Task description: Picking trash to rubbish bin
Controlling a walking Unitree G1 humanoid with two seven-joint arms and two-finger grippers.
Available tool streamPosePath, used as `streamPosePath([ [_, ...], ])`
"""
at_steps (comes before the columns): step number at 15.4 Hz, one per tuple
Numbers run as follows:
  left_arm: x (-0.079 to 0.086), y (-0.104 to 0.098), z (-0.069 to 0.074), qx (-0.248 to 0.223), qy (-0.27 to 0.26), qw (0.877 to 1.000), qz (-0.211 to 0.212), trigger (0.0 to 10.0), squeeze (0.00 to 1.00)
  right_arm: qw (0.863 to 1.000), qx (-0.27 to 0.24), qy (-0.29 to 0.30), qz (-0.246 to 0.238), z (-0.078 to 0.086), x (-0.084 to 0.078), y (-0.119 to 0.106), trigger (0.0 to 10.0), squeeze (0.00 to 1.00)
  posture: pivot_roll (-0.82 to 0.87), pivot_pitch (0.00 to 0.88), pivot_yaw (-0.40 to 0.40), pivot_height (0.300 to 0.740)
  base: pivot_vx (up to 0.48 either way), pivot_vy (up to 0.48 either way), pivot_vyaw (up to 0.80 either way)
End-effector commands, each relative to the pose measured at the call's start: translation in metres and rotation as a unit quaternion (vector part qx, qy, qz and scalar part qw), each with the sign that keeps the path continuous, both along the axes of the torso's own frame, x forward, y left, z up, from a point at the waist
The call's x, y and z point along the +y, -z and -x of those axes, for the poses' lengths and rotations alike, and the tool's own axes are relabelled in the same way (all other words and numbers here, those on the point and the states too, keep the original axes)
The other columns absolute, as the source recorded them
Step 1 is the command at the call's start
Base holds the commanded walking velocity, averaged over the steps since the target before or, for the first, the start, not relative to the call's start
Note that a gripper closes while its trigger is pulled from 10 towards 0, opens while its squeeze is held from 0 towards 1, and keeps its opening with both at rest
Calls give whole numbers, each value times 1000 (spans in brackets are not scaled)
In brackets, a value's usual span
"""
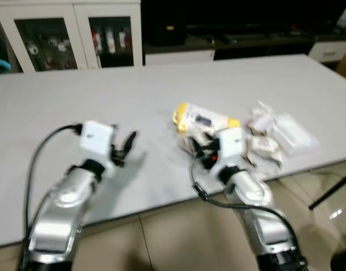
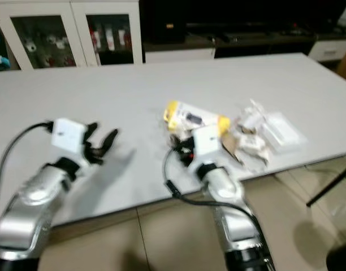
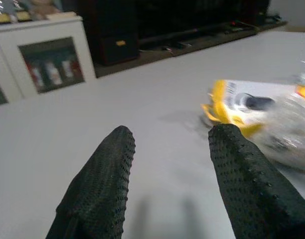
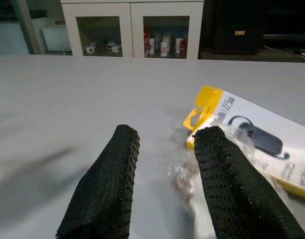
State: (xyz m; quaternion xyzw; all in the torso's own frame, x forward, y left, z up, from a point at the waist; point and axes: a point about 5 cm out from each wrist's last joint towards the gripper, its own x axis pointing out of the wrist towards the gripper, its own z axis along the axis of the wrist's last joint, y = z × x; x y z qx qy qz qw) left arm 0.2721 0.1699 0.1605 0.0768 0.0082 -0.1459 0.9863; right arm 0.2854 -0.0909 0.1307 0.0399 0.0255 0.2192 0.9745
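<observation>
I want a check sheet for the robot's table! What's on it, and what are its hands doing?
Surface: white table, trash near its front edge.
Job's things: yellow-and-white package; crumpled clear and white wrappers beside it. Rubbish bin: nothing seen.
Clutter: nothing seen beyond the trash.
Hands: left hand open over bare table, holding nothing; right hand open, at the package's yellow end and a clear wrapper.
Cables: black cable looping by the left wrist; another by the right wrist.
Surroundings: white glass-door cabinet, dark low unit, tiled floor.

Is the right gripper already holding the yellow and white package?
No, the right gripper is open, and the yellow and white package lies on the table beside its fingers.
</observation>
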Motion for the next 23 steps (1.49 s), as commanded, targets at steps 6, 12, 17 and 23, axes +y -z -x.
streamPosePath([
  [6,-23,8,0,17,67,998,0,10000,0,998,-37,50,-11,2,-31,-13,10000,1000,-36,20,12,740,144,0,0],
  [12,-44,10,3,25,170,985,-12,10000,0,999,-22,30,10,1,-37,-21,10000,1000,-72,5,18,740,0,0,0],
  [17,-35,8,-1,11,135,991,-11,10000,0,998,25,9,62,-12,-40,-17,10000,1000,-39,0,-41,740,0,0,0],
  [23,-41,16,19,44,213,975,-34,10000,0,985,130,-31,105,-25,-30,10,10000,0,13,0,-78,740,0,0,0],
])
